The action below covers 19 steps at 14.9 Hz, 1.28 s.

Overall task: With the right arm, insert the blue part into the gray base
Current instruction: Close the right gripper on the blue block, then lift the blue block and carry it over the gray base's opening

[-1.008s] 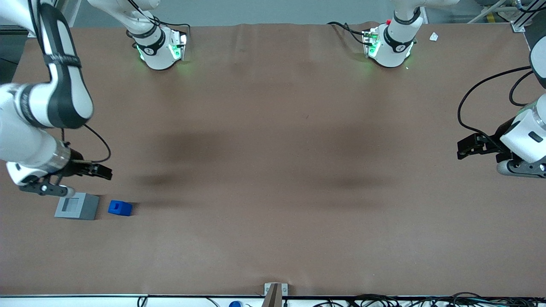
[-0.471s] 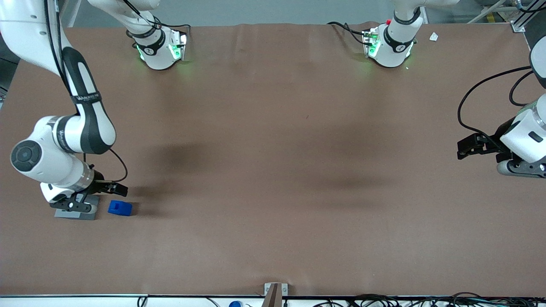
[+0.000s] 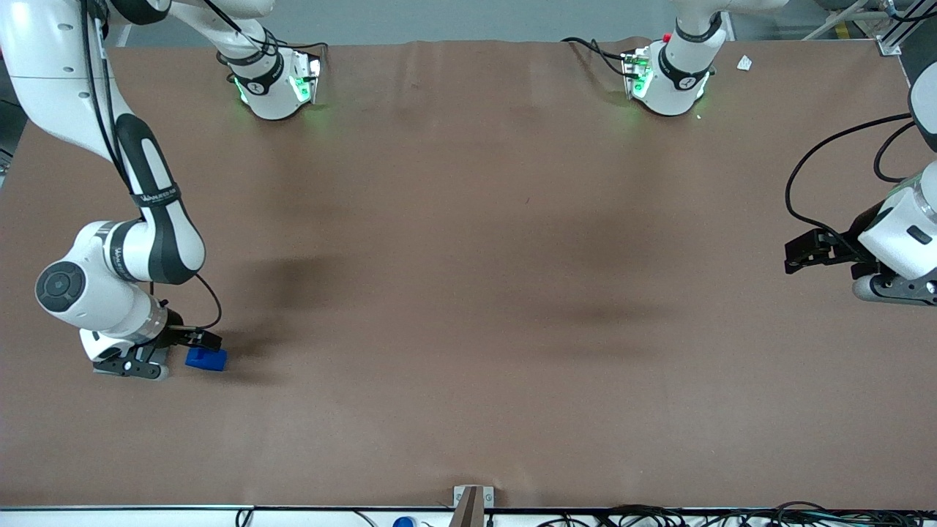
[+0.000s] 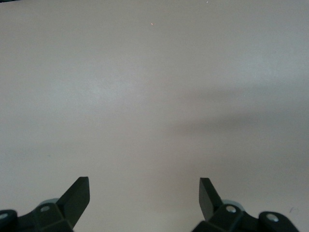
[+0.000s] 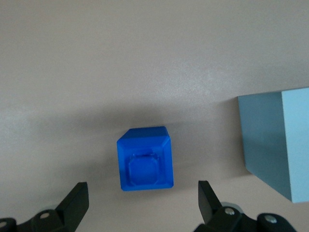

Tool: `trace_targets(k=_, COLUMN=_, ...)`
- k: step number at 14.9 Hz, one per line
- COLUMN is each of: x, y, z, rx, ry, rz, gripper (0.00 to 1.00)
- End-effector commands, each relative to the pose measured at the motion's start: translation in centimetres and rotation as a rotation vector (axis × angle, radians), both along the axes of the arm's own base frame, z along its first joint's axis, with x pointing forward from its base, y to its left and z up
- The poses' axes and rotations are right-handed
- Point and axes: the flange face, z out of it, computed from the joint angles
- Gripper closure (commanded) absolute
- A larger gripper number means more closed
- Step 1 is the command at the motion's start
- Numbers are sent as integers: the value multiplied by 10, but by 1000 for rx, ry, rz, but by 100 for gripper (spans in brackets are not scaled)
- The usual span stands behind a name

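Note:
The blue part [image 3: 206,358] lies on the brown table beside the gray base [image 5: 277,140], on the side toward the parked arm's end. My right arm's gripper [image 3: 205,339] hangs low over the table, slightly farther from the front camera than the blue part. It is open with nothing held. In the right wrist view the blue part [image 5: 145,159] sits just ahead of the gripper [image 5: 142,197], centred between the two black fingertips [image 5: 78,194] and touching neither. In the front view the wrist hides almost all of the gray base.
The brown table [image 3: 468,293] stretches wide toward the parked arm's end. Two arm bases with green lights [image 3: 274,84] [image 3: 666,80] stand along the edge farthest from the front camera. A small metal bracket [image 3: 472,499] sits at the nearest edge.
The right arm has swung toward the front camera and dropped lower. Its wrist now covers the gray base and the gripper has come up close to the blue part. Neither block has moved.

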Motion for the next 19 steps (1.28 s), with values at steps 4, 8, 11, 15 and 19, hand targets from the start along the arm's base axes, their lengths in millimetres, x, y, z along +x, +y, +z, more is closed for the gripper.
trace_targets(k=4, x=14, y=-3, z=-11, rx=1, ry=-5, rz=5, gripper=8)
trace_targets(k=8, x=14, y=-8, z=-20, rx=0, ry=6, rz=38, gripper=36)
trace_targets(k=11, x=17, y=-8, z=-16, rx=6, ry=1, rz=29, gripper=80)
trace_targets(k=15, x=19, y=-17, z=12, rx=16, ry=84, rz=23, gripper=100)
trace_targets(k=19, x=25, y=-66, z=84, rx=16, ry=138, rz=143, gripper=100)
